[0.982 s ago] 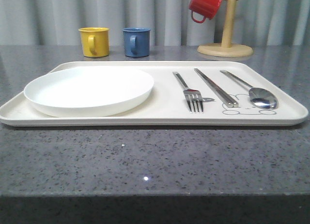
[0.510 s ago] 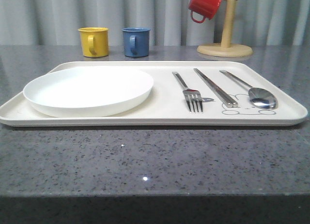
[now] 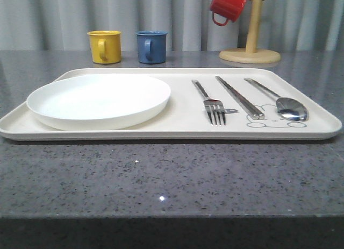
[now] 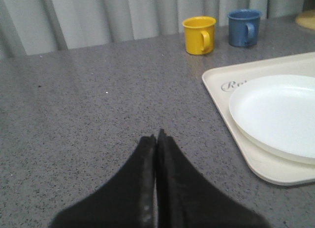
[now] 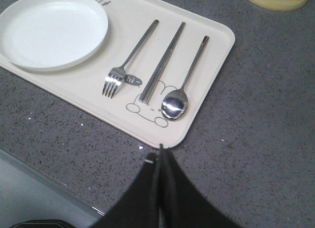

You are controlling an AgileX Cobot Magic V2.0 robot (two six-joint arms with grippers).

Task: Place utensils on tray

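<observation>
On the right half of the tray (image 3: 177,122) lie all three utensils: the fork (image 3: 210,105), the chopsticks (image 3: 239,97) and the spoon (image 3: 279,101), laid side by side with handles running toward 12 o'clock in the front view and working ends toward 6. They sit near one another but apart, none touching. The chopsticks rest flat and close together as a pair, their near tips at the rabbit drawing (image 3: 277,120), and the spoon bowl overlaps that drawing. A round white plate (image 3: 99,101) takes up the left half of the tray, which is probably why the cutlery is grouped at the right, as in a place setting.

Seen from its own wrist camera, the left hand (image 4: 156,137) has its fingers pressed together with nothing between them, over bare table (image 4: 98,100) beside the tray's left edge. The right hand (image 5: 160,151) is likewise pressed shut and empty, just off the tray's near right corner, over the table.

Behind the tray, around 11 to 12 o'clock, stand a yellow mug (image 3: 105,46) and a blue mug (image 3: 151,46); at 1 o'clock a wooden mug stand (image 3: 251,39) carries a red mug (image 3: 228,6).

Judging by this layout, the task looks finished: every utensil is on the tray and both hands are clear of it.
</observation>
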